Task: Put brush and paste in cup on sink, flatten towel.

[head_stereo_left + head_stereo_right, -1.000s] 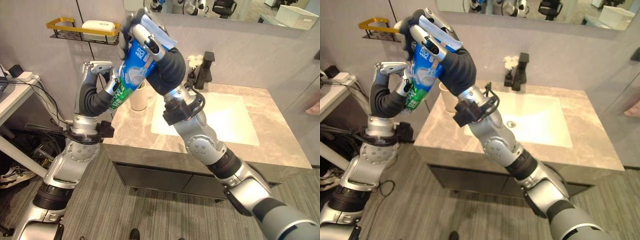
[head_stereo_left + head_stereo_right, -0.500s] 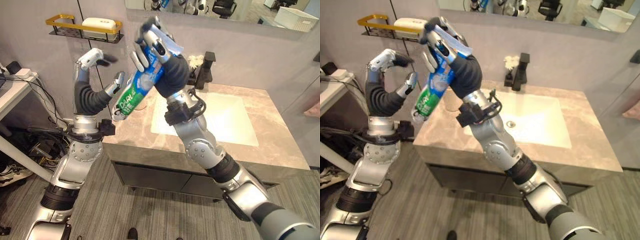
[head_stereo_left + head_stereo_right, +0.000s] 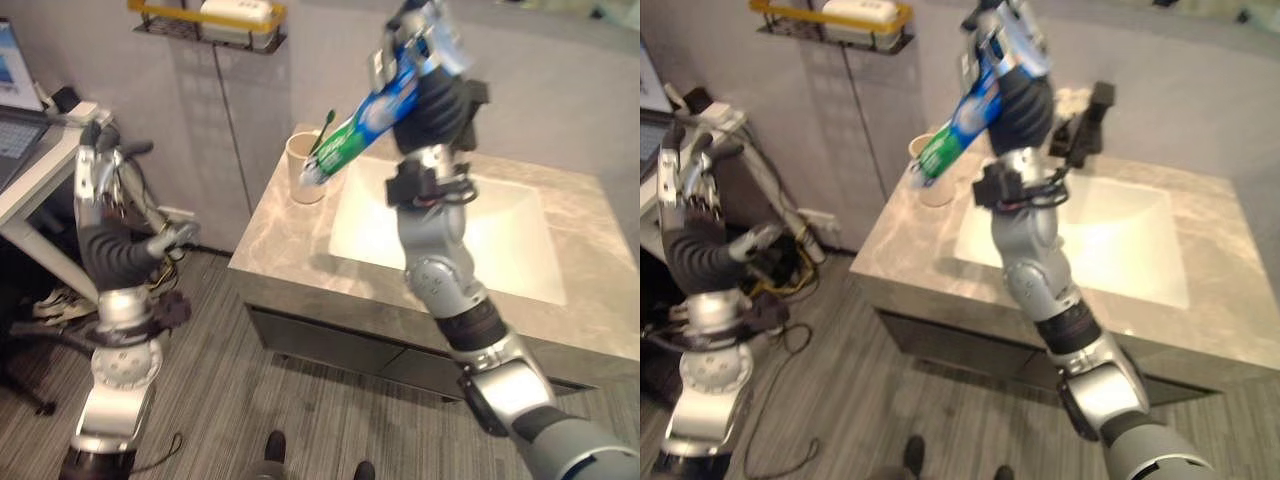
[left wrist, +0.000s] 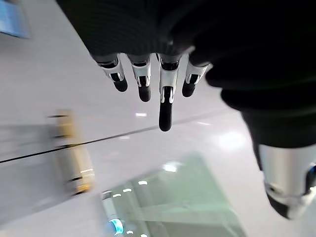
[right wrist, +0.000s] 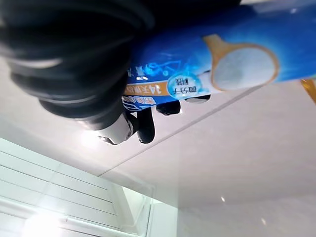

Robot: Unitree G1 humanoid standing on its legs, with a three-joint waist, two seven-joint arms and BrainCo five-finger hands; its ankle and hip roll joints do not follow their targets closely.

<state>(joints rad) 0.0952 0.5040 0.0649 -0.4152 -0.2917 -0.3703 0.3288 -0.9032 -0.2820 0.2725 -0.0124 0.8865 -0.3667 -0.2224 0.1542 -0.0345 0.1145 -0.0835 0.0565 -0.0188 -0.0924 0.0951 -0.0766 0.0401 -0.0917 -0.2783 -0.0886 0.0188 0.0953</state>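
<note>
My right hand is raised over the counter, shut on the top of a blue and green toothpaste tube. The tube slants down to the left, and its cap end is in the air, above and in front of the beige cup. The cup stands on the counter's far left corner with a green toothbrush in it. In the right wrist view the tube lies across the curled fingers. My left hand is up at the far left, away from the counter, open with nothing in it.
The marble counter holds a white sink basin with a black faucet behind it. A gold wall shelf with a white item hangs above the cup. A desk with a laptop stands at the left.
The camera has shifted. My left hand let go of the tube's lower end and swung away to the left. My right hand still holds the tube in the air, short of the cup.
</note>
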